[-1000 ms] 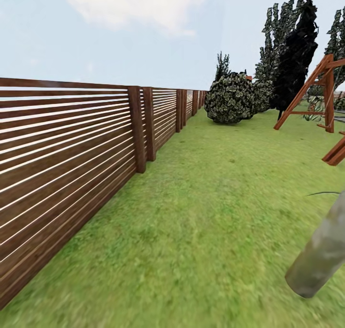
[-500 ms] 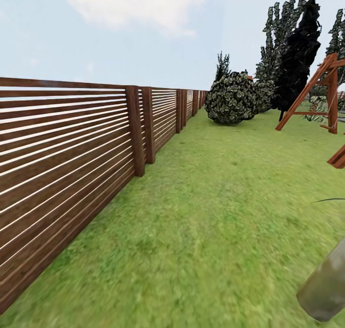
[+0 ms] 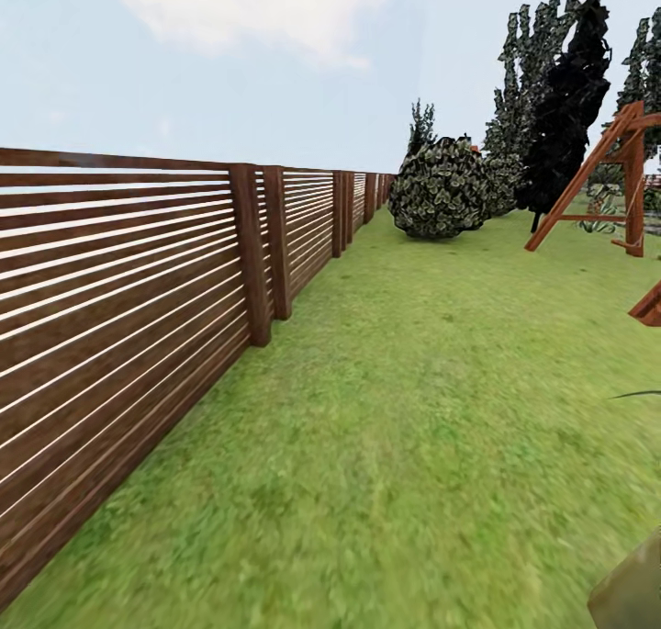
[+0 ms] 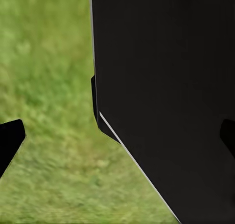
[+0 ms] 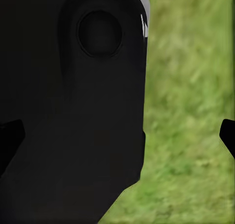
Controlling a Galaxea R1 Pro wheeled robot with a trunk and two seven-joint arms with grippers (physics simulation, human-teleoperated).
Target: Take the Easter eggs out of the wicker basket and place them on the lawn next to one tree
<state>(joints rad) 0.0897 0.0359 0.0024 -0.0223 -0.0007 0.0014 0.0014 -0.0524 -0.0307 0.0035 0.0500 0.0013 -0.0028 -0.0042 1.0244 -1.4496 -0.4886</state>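
Lawn [image 3: 431, 409] is stretching ahead of the robot in the head view, with the brown slat fence [image 3: 138, 317] running along the left side and a round bush [image 3: 442, 188] far ahead. Dark tall trees [image 3: 560, 106] are standing behind the bush, and a wooden swing frame [image 3: 615, 179] is sitting at the right. A blurred grey-green trunk tip [image 3: 638, 592] is poking in at the lower right corner; too cropped to say which tree it belongs to.

Basket and eggs are not appearing here, so which way they lie from either gripper, and which arm is nearer, cannot be told. The robot seems to be in transit across the garden, and the next move likely calls for turning or driving until the basket comes into sight.

Left gripper [image 4: 117, 136] is showing its two dark fingertips at opposite edges of the wrist view, spread wide with nothing between them; a black robot part is blocking most of that view, grass beneath. Right gripper [image 5: 117, 133] is looking the same: fingertips far apart, holding nothing, black body part in front, grass behind.
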